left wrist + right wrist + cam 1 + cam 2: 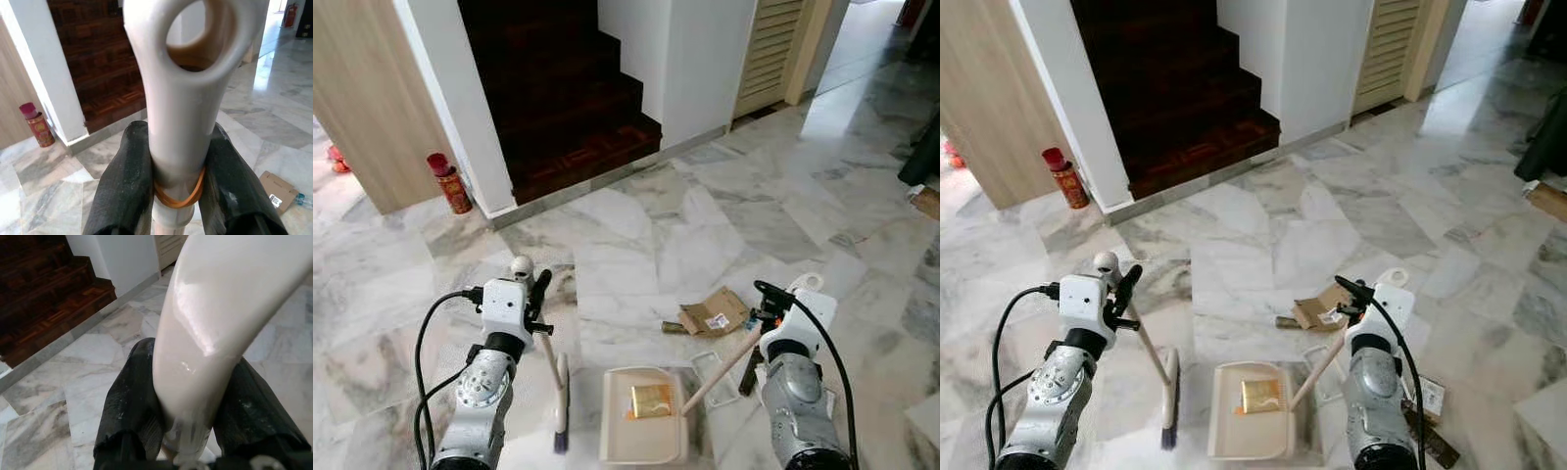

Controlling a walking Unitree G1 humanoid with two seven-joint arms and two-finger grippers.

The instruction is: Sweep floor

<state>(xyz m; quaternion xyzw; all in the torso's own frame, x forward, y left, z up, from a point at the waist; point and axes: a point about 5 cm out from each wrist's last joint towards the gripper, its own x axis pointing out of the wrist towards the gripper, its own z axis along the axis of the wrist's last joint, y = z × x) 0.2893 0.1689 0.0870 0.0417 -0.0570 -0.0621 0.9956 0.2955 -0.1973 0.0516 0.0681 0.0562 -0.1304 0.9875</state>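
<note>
One gold wrapper [651, 400] lies in our cream plastic dustpan [641, 448]; brown cardboard scrap [714, 313] remains unswept. Left end effector [540, 304] clamps the broom handle [183, 117], right end effector [766, 315] the dustpan handle [722, 367].

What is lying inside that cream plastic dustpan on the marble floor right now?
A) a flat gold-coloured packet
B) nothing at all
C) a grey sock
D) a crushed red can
A: a flat gold-coloured packet lies inside the cream plastic dustpan, whose handle the right claw grips.

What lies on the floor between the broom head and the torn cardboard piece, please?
The dustpan sits there, a gold packet inside it, as the left eye view shows.
</note>
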